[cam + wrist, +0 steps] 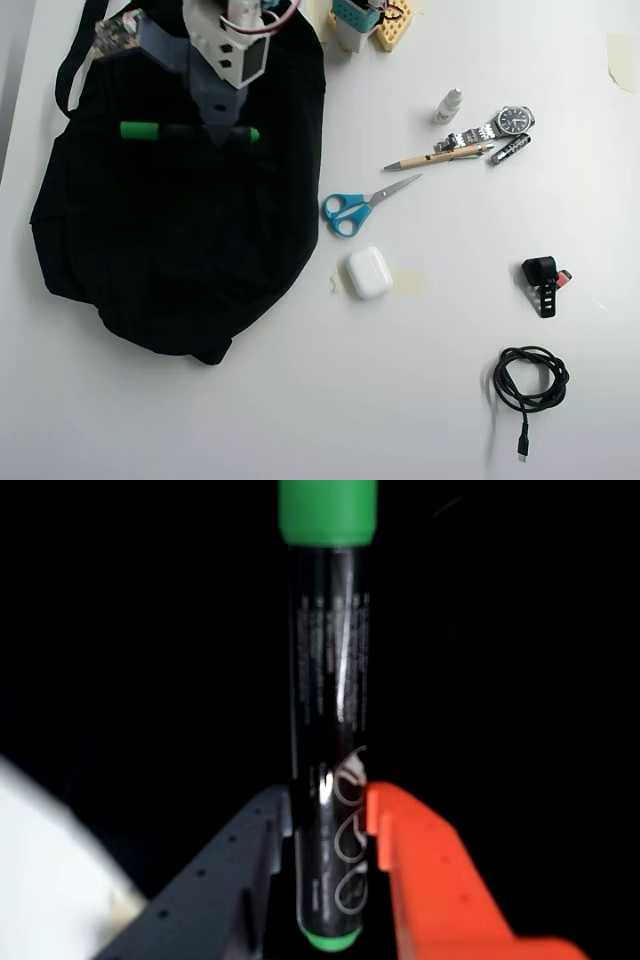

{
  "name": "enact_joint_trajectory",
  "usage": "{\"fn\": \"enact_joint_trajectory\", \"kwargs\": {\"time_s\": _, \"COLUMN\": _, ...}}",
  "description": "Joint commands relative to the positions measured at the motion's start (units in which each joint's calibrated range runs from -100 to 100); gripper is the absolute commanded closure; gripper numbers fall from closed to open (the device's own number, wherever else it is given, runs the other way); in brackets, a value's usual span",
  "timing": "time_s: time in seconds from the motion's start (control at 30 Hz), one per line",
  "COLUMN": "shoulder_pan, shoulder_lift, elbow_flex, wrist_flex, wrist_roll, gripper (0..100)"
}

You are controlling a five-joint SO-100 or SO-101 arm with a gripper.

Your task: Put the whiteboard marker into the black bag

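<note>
The whiteboard marker (328, 710) has a black barrel with white print, a green cap and a green end. My gripper (328, 825) is shut on its barrel near the green end, one grey finger and one orange finger on either side. In the overhead view the marker (140, 130) lies level over the upper part of the large black bag (180, 240), with the gripper (222, 131) holding it near its right end. The bag fills the dark background of the wrist view (520, 680). I cannot tell if the marker touches the fabric.
On the white table (400, 400) right of the bag lie blue-handled scissors (350, 209), a white earbud case (368, 272), a tan pen (438, 155), a watch (500, 124), a small bottle (449, 104), a black-and-red gadget (543, 276) and a coiled black cable (530, 385).
</note>
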Motion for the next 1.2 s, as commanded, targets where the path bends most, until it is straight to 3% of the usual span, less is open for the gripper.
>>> {"fn": "enact_joint_trajectory", "kwargs": {"time_s": 0.0, "shoulder_pan": 5.7, "shoulder_lift": -1.9, "elbow_flex": -0.4, "wrist_flex": -0.6, "wrist_roll": 0.3, "gripper": 92}}
{"fn": "enact_joint_trajectory", "kwargs": {"time_s": 0.07, "shoulder_pan": 6.3, "shoulder_lift": -2.0, "elbow_flex": -1.1, "wrist_flex": -1.8, "wrist_roll": 2.3, "gripper": 63}}
{"fn": "enact_joint_trajectory", "kwargs": {"time_s": 0.13, "shoulder_pan": 5.9, "shoulder_lift": -3.4, "elbow_flex": -1.0, "wrist_flex": -1.0, "wrist_roll": 2.4, "gripper": 60}}
{"fn": "enact_joint_trajectory", "kwargs": {"time_s": 0.17, "shoulder_pan": 3.9, "shoulder_lift": -6.4, "elbow_flex": -1.2, "wrist_flex": 2.4, "wrist_roll": 2.5, "gripper": 65}}
{"fn": "enact_joint_trajectory", "kwargs": {"time_s": 0.23, "shoulder_pan": -3.2, "shoulder_lift": -20.1, "elbow_flex": 1.5, "wrist_flex": 7.3, "wrist_roll": 3.3, "gripper": 82}}
{"fn": "enact_joint_trajectory", "kwargs": {"time_s": 0.27, "shoulder_pan": -8.8, "shoulder_lift": -29.8, "elbow_flex": 6.7, "wrist_flex": 9.7, "wrist_roll": 5.0, "gripper": 96}}
{"fn": "enact_joint_trajectory", "kwargs": {"time_s": 0.37, "shoulder_pan": -20.0, "shoulder_lift": -62.4, "elbow_flex": 40.9, "wrist_flex": 4.3, "wrist_roll": 6.0, "gripper": 98}}
{"fn": "enact_joint_trajectory", "kwargs": {"time_s": 0.43, "shoulder_pan": -23.2, "shoulder_lift": -90.8, "elbow_flex": 78.4, "wrist_flex": -10.1, "wrist_roll": 16.0, "gripper": 98}}
{"fn": "enact_joint_trajectory", "kwargs": {"time_s": 0.5, "shoulder_pan": -23.7, "shoulder_lift": -107.5, "elbow_flex": 96.7, "wrist_flex": -12.7, "wrist_roll": 18.2, "gripper": 98}}
{"fn": "enact_joint_trajectory", "kwargs": {"time_s": 0.7, "shoulder_pan": -23.9, "shoulder_lift": -106.3, "elbow_flex": 116.1, "wrist_flex": -15.7, "wrist_roll": 18.6, "gripper": 98}}
{"fn": "enact_joint_trajectory", "kwargs": {"time_s": 1.17, "shoulder_pan": -24.1, "shoulder_lift": -106.4, "elbow_flex": 116.0, "wrist_flex": -15.6, "wrist_roll": 18.7, "gripper": 98}}
